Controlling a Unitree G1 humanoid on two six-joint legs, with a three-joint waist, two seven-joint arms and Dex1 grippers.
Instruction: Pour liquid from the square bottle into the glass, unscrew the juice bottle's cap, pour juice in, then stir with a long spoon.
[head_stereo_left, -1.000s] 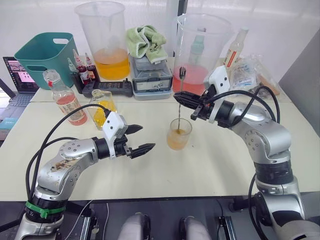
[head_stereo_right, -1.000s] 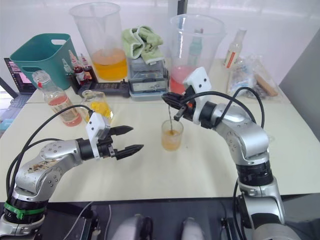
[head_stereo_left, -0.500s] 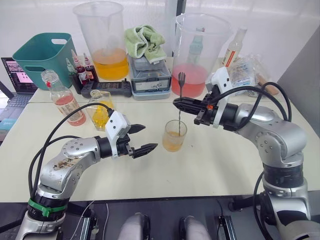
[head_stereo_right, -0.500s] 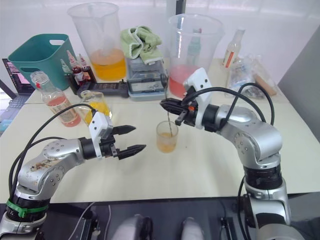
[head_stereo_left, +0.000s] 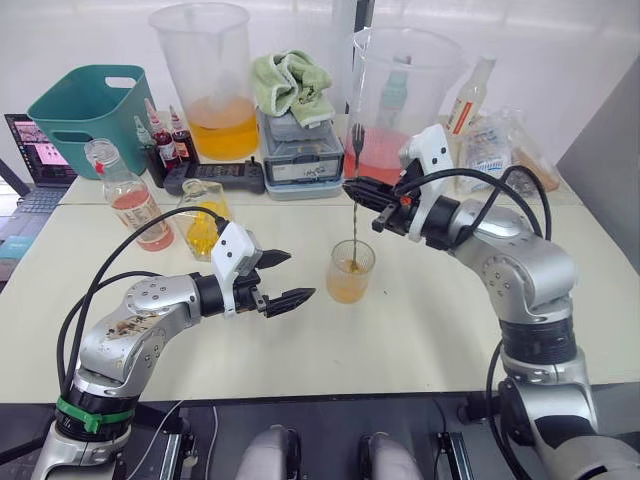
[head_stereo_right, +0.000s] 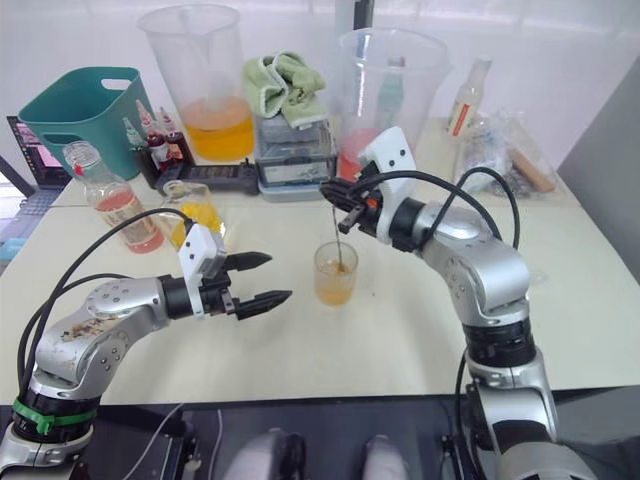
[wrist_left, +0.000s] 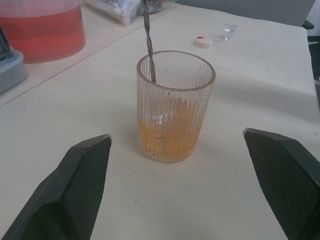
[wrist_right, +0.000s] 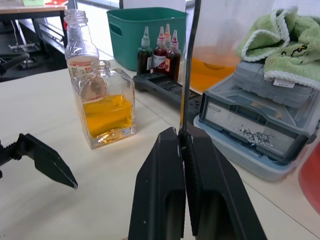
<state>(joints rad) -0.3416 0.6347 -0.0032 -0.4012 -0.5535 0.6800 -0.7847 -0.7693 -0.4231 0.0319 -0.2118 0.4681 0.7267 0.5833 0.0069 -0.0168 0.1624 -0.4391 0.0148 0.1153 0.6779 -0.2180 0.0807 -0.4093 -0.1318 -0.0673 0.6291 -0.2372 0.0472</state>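
Pale tabletop (head_stereo_left: 420, 330); ribbed glass (head_stereo_left: 350, 271) of amber liquid; right gripper (head_stereo_left: 352, 189) pinches long spoon (head_stereo_left: 354, 215); left gripper (head_stereo_left: 283, 277) spread.

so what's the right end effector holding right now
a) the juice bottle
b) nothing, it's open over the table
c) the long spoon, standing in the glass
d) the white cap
c: the right end effector is shut on the long spoon, whose lower end stands inside the glass of orange liquid; the juice bottle stands apart at the table's left.
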